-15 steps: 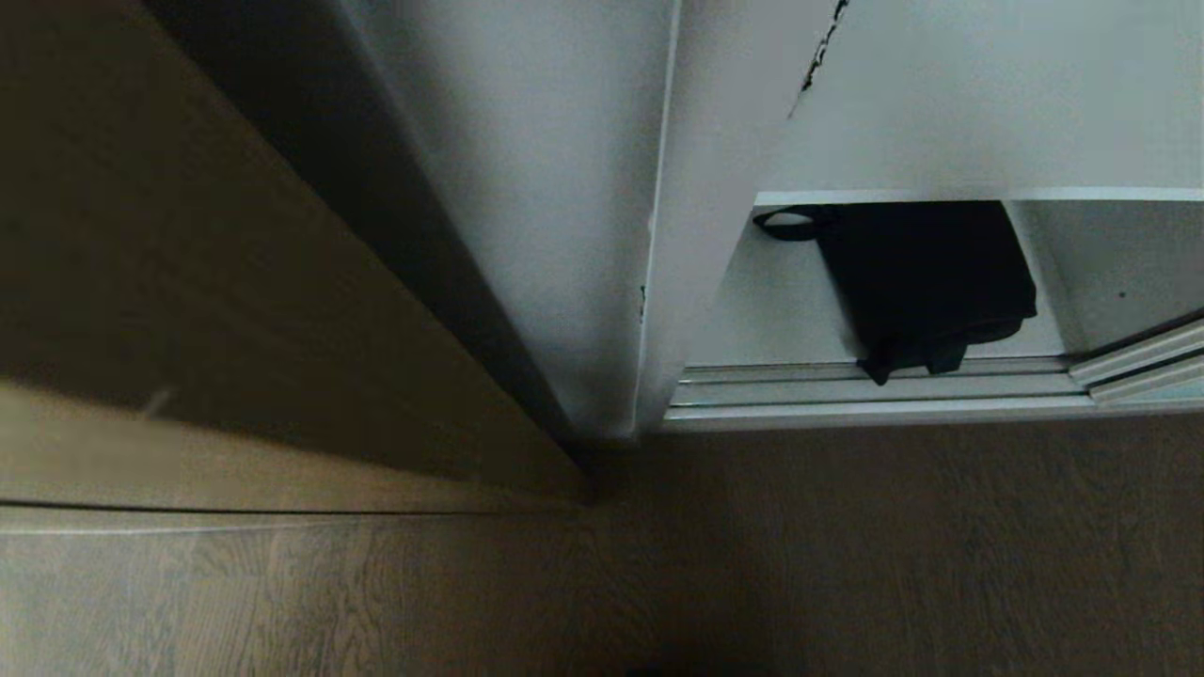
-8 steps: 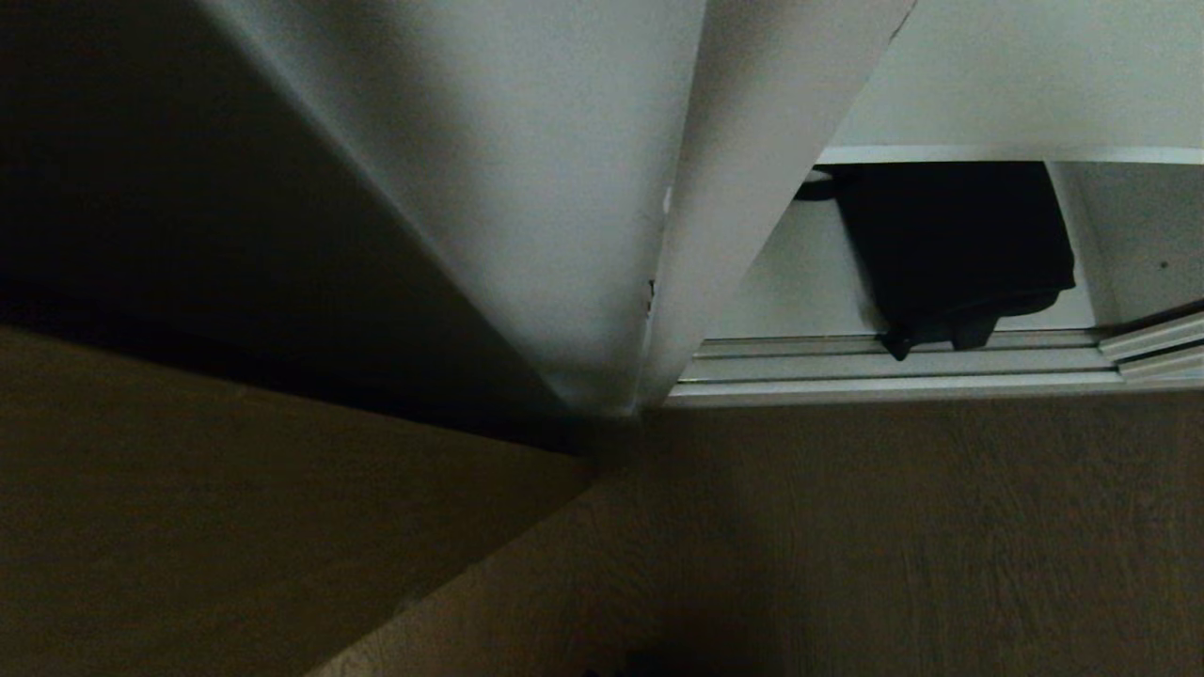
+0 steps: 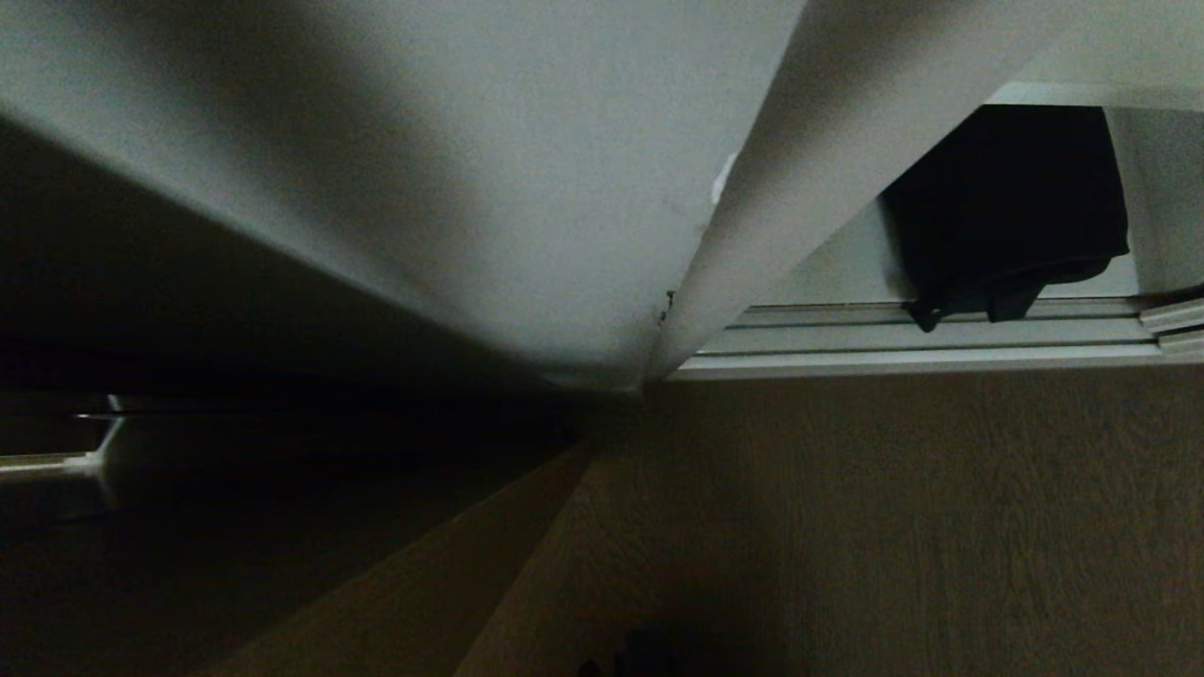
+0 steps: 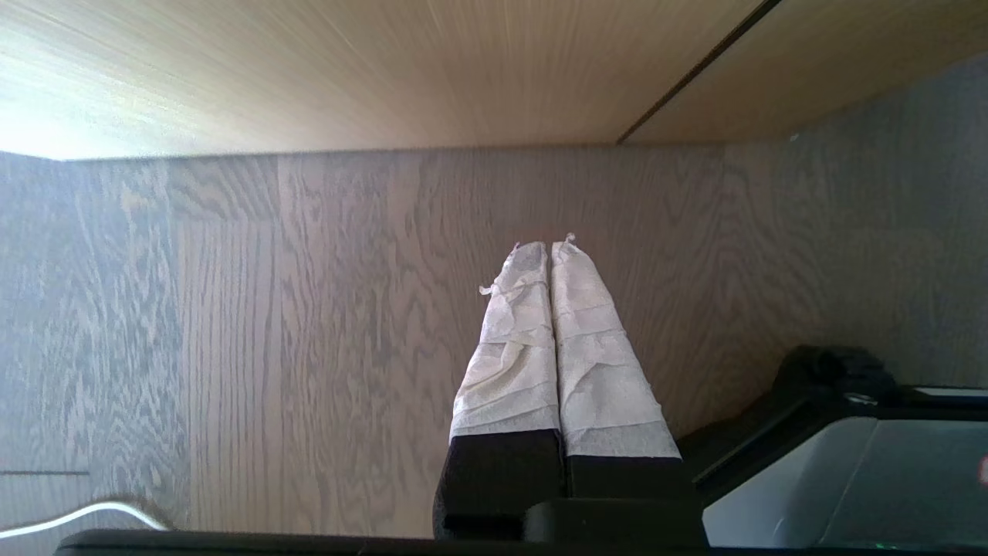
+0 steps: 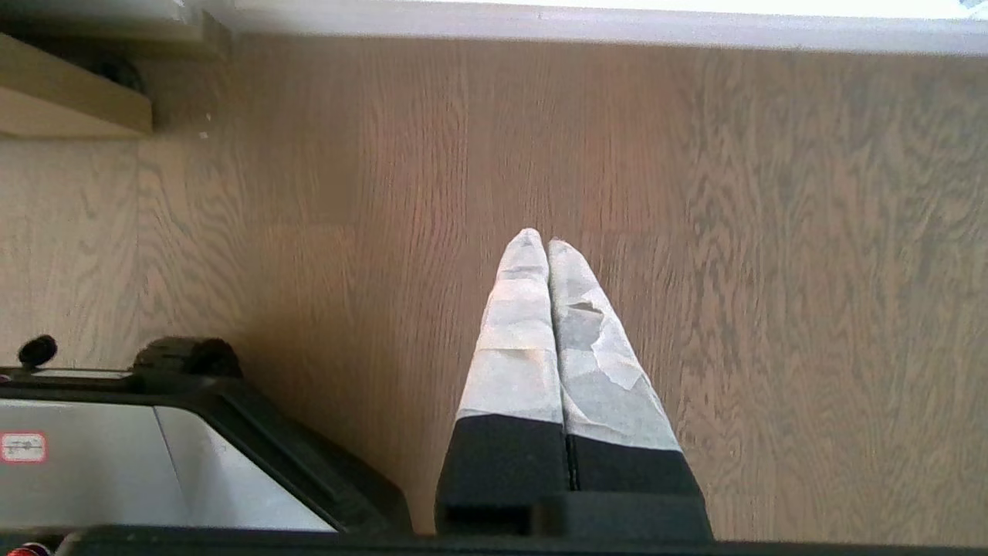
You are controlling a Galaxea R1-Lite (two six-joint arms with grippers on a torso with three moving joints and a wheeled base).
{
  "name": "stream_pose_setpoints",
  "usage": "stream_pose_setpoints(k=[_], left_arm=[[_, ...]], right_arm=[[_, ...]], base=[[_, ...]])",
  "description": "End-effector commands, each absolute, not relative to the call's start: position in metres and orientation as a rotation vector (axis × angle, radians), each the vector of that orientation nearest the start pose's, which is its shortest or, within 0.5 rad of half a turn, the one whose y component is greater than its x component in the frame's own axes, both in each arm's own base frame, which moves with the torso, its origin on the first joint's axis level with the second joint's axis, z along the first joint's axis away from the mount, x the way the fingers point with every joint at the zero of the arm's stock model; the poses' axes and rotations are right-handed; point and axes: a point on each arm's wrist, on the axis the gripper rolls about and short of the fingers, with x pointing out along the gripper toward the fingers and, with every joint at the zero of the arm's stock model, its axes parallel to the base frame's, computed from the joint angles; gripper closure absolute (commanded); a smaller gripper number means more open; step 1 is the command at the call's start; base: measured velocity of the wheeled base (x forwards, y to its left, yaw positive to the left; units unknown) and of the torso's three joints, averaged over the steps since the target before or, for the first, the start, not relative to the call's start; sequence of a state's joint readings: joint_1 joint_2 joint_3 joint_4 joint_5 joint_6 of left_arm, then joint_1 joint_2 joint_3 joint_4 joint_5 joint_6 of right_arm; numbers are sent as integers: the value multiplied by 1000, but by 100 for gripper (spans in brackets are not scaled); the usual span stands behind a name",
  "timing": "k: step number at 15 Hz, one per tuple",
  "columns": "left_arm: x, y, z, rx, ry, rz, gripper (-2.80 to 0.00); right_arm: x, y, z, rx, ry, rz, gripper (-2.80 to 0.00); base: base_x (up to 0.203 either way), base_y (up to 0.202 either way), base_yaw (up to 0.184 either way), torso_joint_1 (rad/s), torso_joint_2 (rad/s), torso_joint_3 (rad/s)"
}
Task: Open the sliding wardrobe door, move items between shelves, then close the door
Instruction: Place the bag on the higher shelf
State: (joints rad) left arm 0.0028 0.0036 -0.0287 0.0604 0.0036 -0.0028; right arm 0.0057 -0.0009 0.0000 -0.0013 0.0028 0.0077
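Both grippers hang idle over the wood-grain floor (image 4: 324, 309), well away from the wardrobe. Seen from its wrist, the left gripper (image 4: 549, 245) has its tape-wrapped fingers (image 4: 513, 340) pressed flat together with nothing between them, pointing nearly level above the planks beside a tan wood-grain panel (image 4: 386, 69); a corner of the robot's grey and black base (image 4: 849, 471) shows next to it. The right gripper (image 5: 540, 235) looks the same: its wrapped fingers (image 5: 598, 363) are closed tight on nothing, above bare floor, with a white skirting (image 5: 587, 23) running along the far edge and the base close by. From the head view, neither arm shows. Up at the right, the wardrobe compartment stands open, and the black fabric bundle (image 3: 1006, 207) lies on the bottom white shelf (image 3: 828, 273), tucked under the white shelf above (image 3: 1053, 92). A strap end or flap of the bundle droops over the front edge onto the silver sliding track (image 3: 847, 340). At the far right edge of that track sits the lower corner of the sliding wardrobe door (image 3: 1176, 320), slid aside; little more than its pale frame can be seen. A broad white side panel of the wardrobe (image 3: 527, 188) fills the middle of the view, with deep shadow to its left and dim wood floor below.
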Motion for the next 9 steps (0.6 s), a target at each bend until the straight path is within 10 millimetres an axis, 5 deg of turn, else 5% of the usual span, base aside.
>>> stream_pose_setpoints(k=[1, 9], left_arm=[[-25, 0, 77, -3, 31, 8, 0], [-25, 0, 77, -2, 29, 8, 0]], right_arm=[[-23, 0, 75, 8, -3, 9, 0], [-23, 0, 75, 8, -3, 9, 0]], base=[[0, 0, 0, -2, 2, -196], [0, 0, 0, 1, 2, -34]])
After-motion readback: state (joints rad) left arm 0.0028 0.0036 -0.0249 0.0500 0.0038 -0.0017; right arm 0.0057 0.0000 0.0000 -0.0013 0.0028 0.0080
